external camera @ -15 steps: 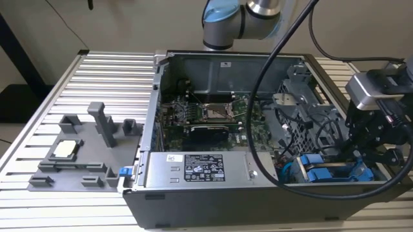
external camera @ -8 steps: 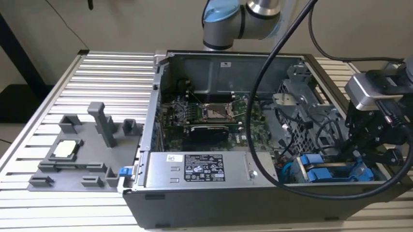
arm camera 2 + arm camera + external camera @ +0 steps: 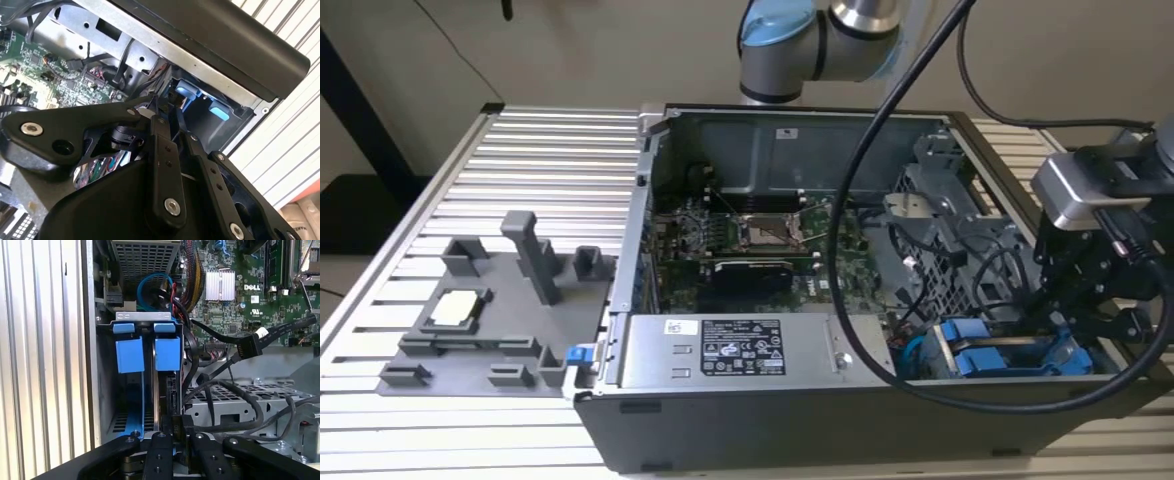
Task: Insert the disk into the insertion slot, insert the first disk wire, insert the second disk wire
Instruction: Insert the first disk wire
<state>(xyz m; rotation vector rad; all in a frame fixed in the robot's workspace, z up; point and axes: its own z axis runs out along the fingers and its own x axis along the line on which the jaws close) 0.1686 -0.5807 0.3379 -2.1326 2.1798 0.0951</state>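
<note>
Gripper (image 3: 178,431), fingers (image 3: 159,452) clamped on wire (image 3: 187,375) behind disk (image 3: 166,352) seated in slot (image 3: 100,390): wire step, probably needing a square push.

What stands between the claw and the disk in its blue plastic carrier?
Nothing visible, in the first wrist view: the claw is at the silver-grey disk in its blue plastic carrier, seated in the grey sheet-metal bay; black cables lie beside it.

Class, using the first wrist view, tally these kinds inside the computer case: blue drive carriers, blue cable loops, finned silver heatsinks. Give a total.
Blue drive carriers: 2
Blue cable loop: 1
Finned silver heatsink: 1
Total: 4
</note>
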